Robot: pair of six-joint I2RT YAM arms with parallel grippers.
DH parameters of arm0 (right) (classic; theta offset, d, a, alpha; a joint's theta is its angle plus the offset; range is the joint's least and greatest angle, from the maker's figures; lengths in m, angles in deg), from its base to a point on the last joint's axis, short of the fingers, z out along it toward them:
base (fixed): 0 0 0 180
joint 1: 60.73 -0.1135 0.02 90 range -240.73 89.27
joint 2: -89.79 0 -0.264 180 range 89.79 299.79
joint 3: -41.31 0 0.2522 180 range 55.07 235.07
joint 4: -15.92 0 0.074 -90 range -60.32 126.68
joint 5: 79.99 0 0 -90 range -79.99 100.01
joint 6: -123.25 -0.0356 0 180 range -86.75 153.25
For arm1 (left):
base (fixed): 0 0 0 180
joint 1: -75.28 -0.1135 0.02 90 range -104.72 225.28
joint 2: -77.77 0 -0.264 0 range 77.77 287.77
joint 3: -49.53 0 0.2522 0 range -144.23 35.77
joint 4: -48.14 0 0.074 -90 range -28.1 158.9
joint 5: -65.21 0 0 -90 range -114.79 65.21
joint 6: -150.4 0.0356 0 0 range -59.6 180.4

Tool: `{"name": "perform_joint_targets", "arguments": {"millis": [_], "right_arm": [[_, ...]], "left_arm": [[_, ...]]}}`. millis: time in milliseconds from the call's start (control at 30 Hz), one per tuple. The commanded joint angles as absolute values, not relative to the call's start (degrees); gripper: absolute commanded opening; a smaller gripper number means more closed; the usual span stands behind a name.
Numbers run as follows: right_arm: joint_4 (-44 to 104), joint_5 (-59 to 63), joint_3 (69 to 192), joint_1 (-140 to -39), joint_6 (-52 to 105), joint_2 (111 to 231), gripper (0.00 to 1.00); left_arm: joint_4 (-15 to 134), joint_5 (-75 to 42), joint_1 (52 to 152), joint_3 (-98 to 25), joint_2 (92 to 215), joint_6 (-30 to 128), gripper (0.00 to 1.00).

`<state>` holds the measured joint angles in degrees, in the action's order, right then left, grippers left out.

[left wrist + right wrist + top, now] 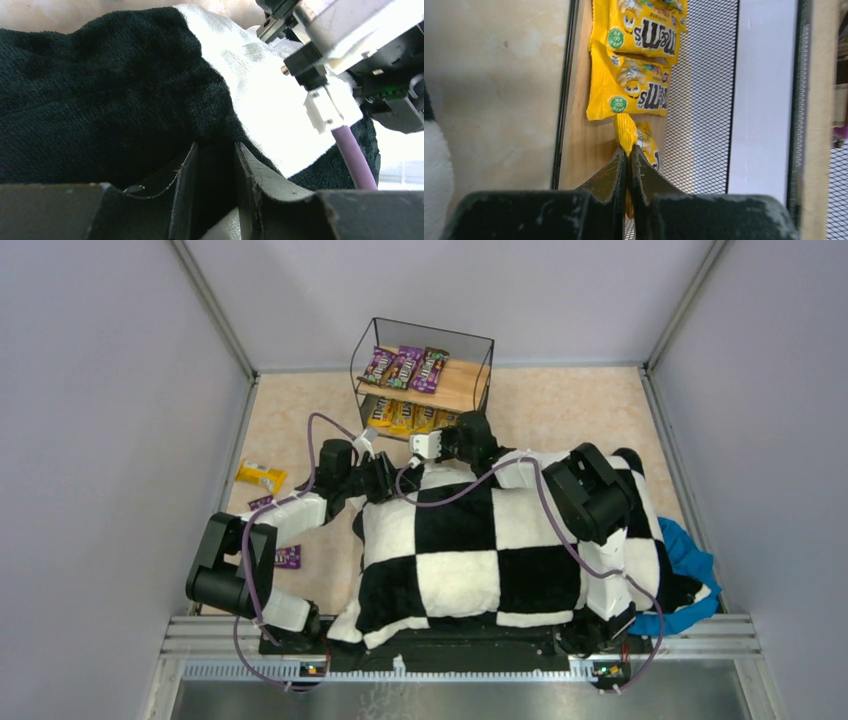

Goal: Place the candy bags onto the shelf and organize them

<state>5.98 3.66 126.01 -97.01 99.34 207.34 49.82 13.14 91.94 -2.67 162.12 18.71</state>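
Observation:
The shelf (470, 390) stands at the back. Three purple candy bags (405, 367) lie on its top board, and several yellow bags (405, 417) lie on the lower board. My right gripper (628, 150) is at the lower tier (428, 445), shut on a yellow candy bag (625, 130) held edge-on over the lower board (584, 145), next to two yellow bags (631, 90). My left gripper (215, 146) is at the far left edge of the checkered cushion (385, 480), its jaws partly open beside the cushion's fabric (100, 90). A yellow bag (260, 476) and two purple bags (288, 556) lie on the floor at the left.
The black-and-white checkered cushion (470, 540) covers the middle of the table in front of the shelf. A blue cloth (690, 550) lies at its right edge. Grey walls enclose the table. The right arm's wrist and purple cable (350, 150) hang close to my left gripper.

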Motion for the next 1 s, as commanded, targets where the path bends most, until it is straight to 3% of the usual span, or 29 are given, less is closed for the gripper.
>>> {"name": "perform_joint_targets", "arguments": {"millis": [0,467,633,833,967], "right_arm": [[2.2,-4.4,128.9,-94.2,101.9,209.3,0.00],[9.2,-10.3,137.2,-91.4,103.8,215.7,0.00],[12.3,-11.2,138.3,-91.1,104.2,215.2,0.12],[16.6,-14.5,137.3,-90.9,104.5,212.4,0.46],[16.9,-15.6,135.4,-91.0,102.5,209.6,0.53]], "left_arm": [[55.6,14.5,92.9,0.1,162.3,20.2,0.40],[55.9,14.5,92.9,0.0,160.7,20.1,0.41],[56.0,14.5,92.9,0.6,159.7,20.1,0.42],[56.7,14.9,92.9,-0.1,159.7,20.9,0.42],[57.2,14.9,92.9,-0.8,159.9,21.4,0.42]]}}
